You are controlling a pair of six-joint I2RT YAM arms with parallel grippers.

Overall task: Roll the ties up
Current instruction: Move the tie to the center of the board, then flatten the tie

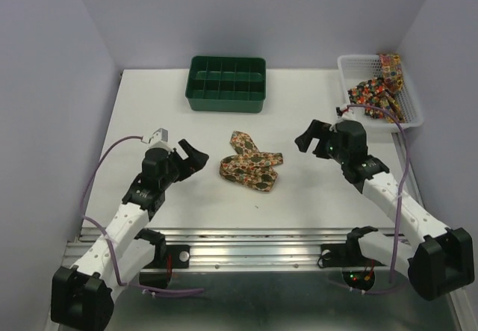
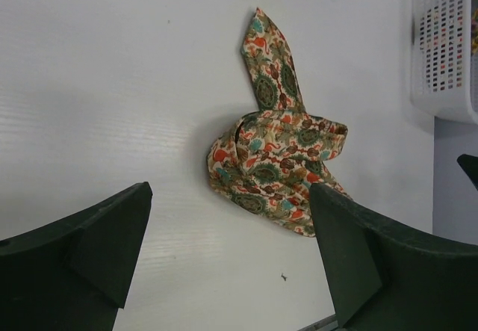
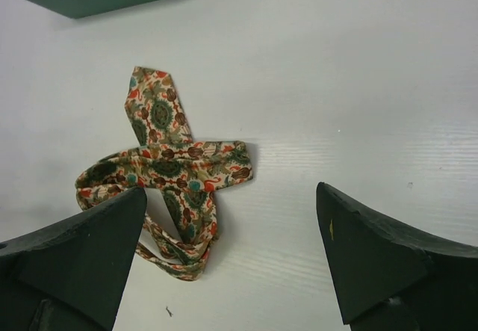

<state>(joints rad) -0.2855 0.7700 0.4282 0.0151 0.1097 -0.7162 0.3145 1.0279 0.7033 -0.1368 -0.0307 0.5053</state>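
Green tray [image 1: 224,104] behind crumpled tie [image 1: 251,166]; left gripper [image 1: 190,158] and right gripper [image 1: 311,139] gape empty

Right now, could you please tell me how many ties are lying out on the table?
1: a loosely folded tie mid-table, in front of the green tray. More ties are heaped in the white basket, too tangled to count.

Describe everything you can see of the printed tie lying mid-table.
The long narrow fabric necktie with a busy print of brown, red, tan and teal lies in a loose heap, folded over itself in open loops, not rolled. One pointed end sticks out flat toward the far side. It rests on the middle of the white table; nothing else touches it.
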